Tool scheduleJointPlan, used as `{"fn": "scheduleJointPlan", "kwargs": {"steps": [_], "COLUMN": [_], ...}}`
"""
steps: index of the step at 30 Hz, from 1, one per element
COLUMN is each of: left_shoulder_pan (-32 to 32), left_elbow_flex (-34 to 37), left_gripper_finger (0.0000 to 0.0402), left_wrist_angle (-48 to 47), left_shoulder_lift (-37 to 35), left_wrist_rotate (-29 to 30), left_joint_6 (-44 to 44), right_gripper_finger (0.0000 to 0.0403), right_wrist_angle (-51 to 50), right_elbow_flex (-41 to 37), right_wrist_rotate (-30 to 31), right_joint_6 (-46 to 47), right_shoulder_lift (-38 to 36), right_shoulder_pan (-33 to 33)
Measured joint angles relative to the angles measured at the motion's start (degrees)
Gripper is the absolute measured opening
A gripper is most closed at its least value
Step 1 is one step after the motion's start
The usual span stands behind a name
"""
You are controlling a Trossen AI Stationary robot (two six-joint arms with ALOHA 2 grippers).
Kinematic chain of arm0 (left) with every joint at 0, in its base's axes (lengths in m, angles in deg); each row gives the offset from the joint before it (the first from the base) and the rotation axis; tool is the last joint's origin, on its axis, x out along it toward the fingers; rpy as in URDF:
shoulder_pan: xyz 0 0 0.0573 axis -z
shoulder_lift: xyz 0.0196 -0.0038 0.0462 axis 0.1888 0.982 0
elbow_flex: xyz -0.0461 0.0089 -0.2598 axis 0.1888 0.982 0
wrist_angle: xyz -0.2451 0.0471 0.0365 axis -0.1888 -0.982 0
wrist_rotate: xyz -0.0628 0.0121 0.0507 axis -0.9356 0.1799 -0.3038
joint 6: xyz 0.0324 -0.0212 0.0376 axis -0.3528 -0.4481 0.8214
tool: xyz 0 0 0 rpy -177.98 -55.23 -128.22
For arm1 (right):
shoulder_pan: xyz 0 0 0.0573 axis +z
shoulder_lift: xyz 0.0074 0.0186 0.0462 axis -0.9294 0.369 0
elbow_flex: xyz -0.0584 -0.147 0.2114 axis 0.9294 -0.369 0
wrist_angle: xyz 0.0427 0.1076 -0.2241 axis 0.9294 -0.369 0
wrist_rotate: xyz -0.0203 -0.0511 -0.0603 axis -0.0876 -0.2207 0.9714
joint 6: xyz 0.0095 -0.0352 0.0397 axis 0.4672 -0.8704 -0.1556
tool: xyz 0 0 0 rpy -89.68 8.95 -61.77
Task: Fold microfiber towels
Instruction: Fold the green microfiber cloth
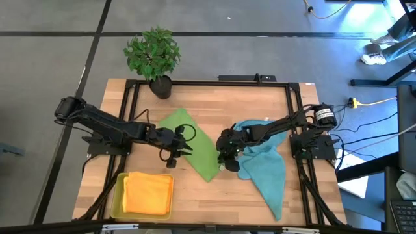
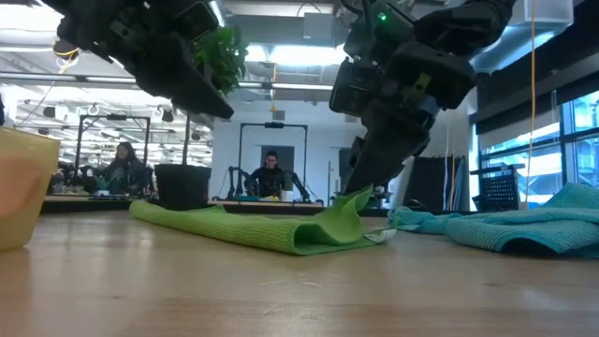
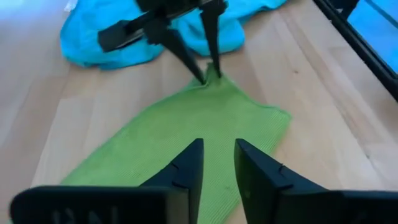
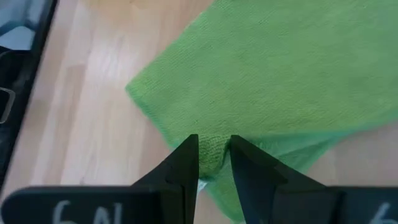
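High view: green towel (image 1: 195, 144) lies mid-table as long folded strip, axis running diagonally from plant pot (image 1: 160, 86) side toward front edge. Right gripper (image 1: 227, 158) sits at strip's right edge, fingers narrowed, pinching raised corner of green cloth. Left gripper (image 1: 183, 138) hovers over strip's opposite side, fingers narrow with small gap, nothing between them. Right arm stretches in low across teal towels (image 1: 263, 162); left arm reaches in level. Yellow towel (image 1: 149, 194) rests folded in yellow tray (image 1: 116, 203) at front left.

potted plant (image 1: 153, 55) at table (image 1: 195, 195) edge — yellow tray (image 1: 116, 201) at front left
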Motion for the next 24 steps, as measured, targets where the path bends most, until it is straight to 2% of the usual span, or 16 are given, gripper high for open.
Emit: {"fn": "scheduleJointPlan", "kwargs": {"steps": [8, 18, 24], "left_shoulder_pan": [2.2, 2.6, 2.8], "left_elbow_flex": [0.0, 0.0, -2.2], "left_gripper_finger": [0.0128, 0.0134, 0.0143], "left_wrist_angle": [3.9, 5.6, 7.0], "left_shoulder_lift": [0.0, 1.2, 6.8], "left_wrist_rotate": [0.3, 0.6, -0.8], "left_joint_6": [1.6, 1.7, 1.6], "right_gripper_finger": [0.0094, 0.0094, 0.0094], "right_wrist_angle": [0.0, 0.0, 0.0], "right_elbow_flex": [0.0, 0.0, 0.0], "right_wrist_rotate": [2.3, 2.3, 2.4], "right_joint_6": [-0.1, -0.2, -0.1], "right_shoulder_lift": [0.0, 0.0, 0.0], "right_shoulder_pan": [0.0, 0.0, 0.0]}}
